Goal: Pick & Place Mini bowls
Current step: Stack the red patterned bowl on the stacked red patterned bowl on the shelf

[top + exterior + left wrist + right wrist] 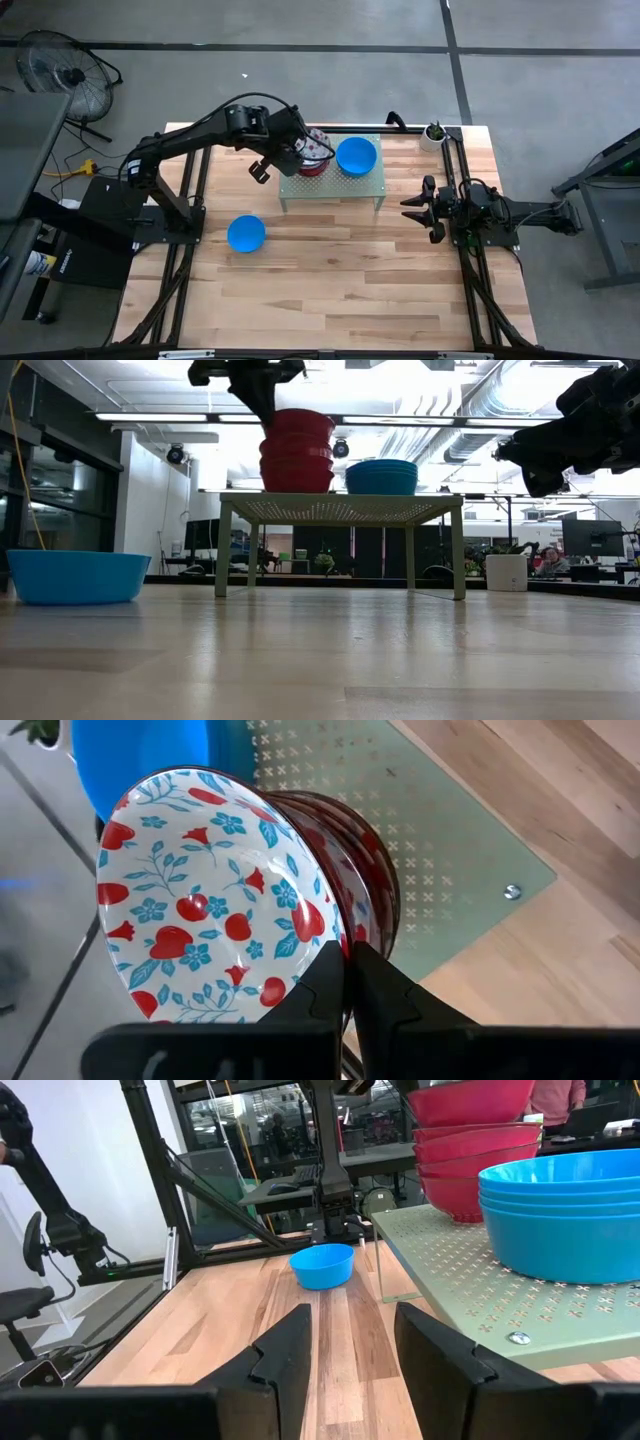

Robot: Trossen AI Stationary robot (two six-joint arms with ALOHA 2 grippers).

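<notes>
A stack of mini bowls, red outside and white with red and blue flowers inside, stands on the pale green perforated stand beside a stack of plain blue bowls. Both stacks also show in the low view, the red stack and the blue stack. One blue bowl rests on its base on the table. My left gripper is above the red stack's left side, shut on the top bowl. My right gripper waits open near the table's right edge. My left gripper pinches the top floral bowl's rim, on the side toward the table's left. One finger is on the flowered inside, the other on the red outside. The fingers come from above, pointing down. The bowl sits upright on top of the red stack.
The stand's legs rest on the wooden table. A small white plant pot stands at the far right corner. Open table lies in front of the stand and around the lone blue bowl. A fan stands on the floor beyond the table.
</notes>
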